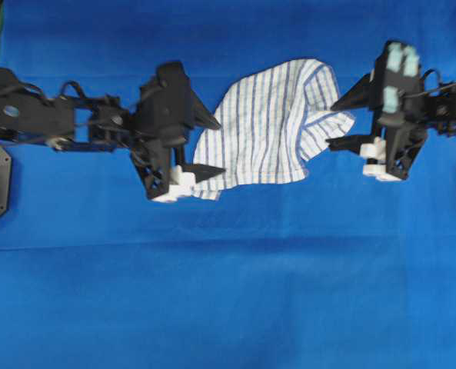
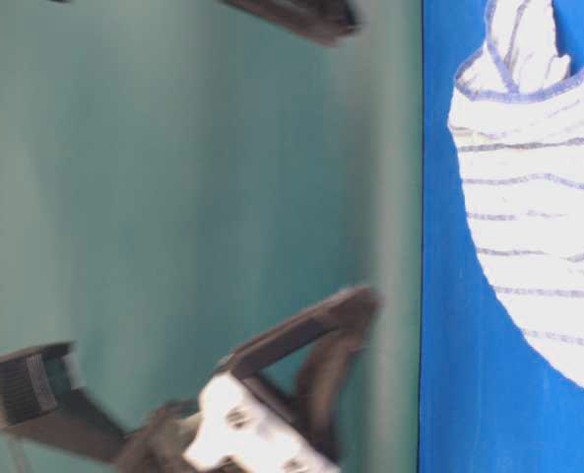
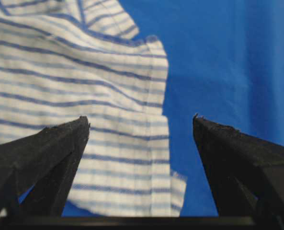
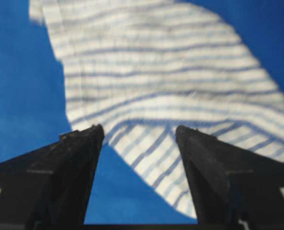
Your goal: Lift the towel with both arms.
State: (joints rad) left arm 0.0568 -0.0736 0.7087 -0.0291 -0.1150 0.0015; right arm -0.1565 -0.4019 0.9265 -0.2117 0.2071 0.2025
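Note:
The white towel (image 1: 274, 123) with thin blue stripes lies crumpled on the blue tablecloth (image 1: 228, 292). My left gripper (image 1: 220, 147) is open at the towel's left edge. In the left wrist view the towel's corner (image 3: 132, 158) lies between the spread fingers of that gripper (image 3: 141, 120). My right gripper (image 1: 331, 123) is open at the towel's right edge. In the right wrist view a fold of the towel (image 4: 170, 72) reaches in between the parted fingers of that gripper (image 4: 140, 128). Neither gripper grips the cloth. The towel (image 2: 538, 197) also shows in the table-level view.
The tablecloth (image 2: 439, 296) covers the whole table, with a crease running across its near half. In the blurred table-level view, a black arm with a white block (image 2: 232, 424) stands before a green wall. Black arm bases sit at the left and right edges.

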